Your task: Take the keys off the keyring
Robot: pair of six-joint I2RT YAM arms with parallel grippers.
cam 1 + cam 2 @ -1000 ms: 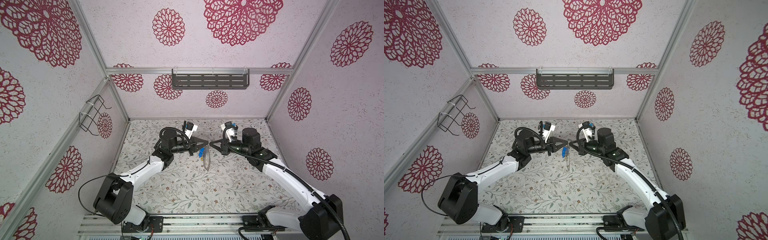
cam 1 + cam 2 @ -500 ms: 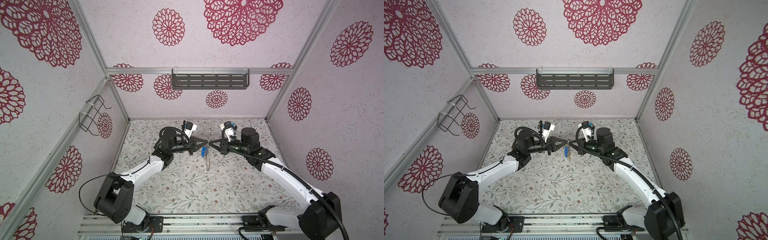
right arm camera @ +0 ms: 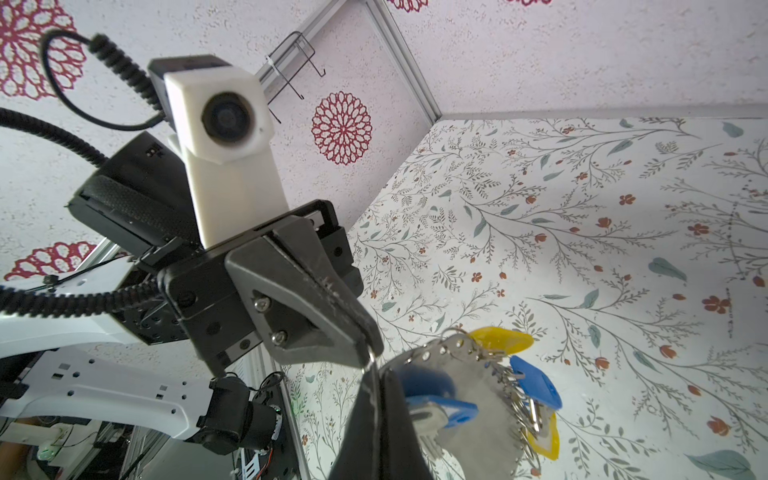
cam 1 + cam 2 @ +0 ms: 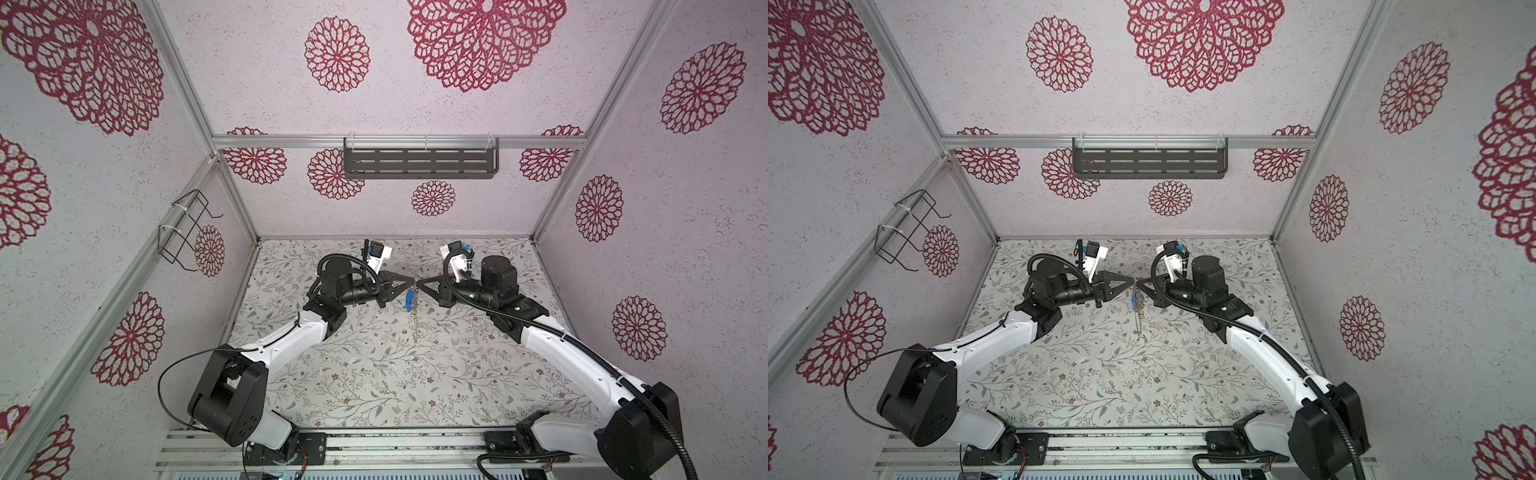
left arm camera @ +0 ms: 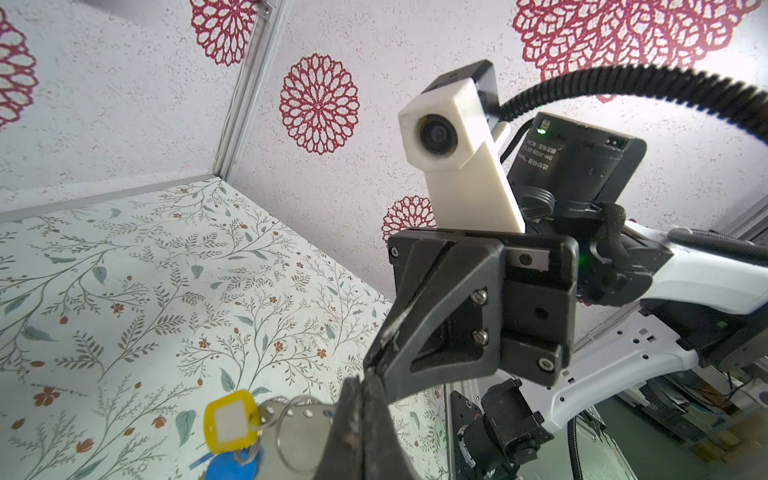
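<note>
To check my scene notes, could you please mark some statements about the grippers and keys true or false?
1. The left gripper and the right gripper are both shut, tips meeting above the table. True.
2. The keys lie loose on the table. False: they hang from the keyring, held between the grippers.
3. The keys are red and green. False: yellow and blue.
4. A wire rack hangs on a side wall. True.

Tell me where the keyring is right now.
In both top views the keyring hangs over the table's middle, gripped where the left hand and right hand meet, with the keys clustered close by.
</note>
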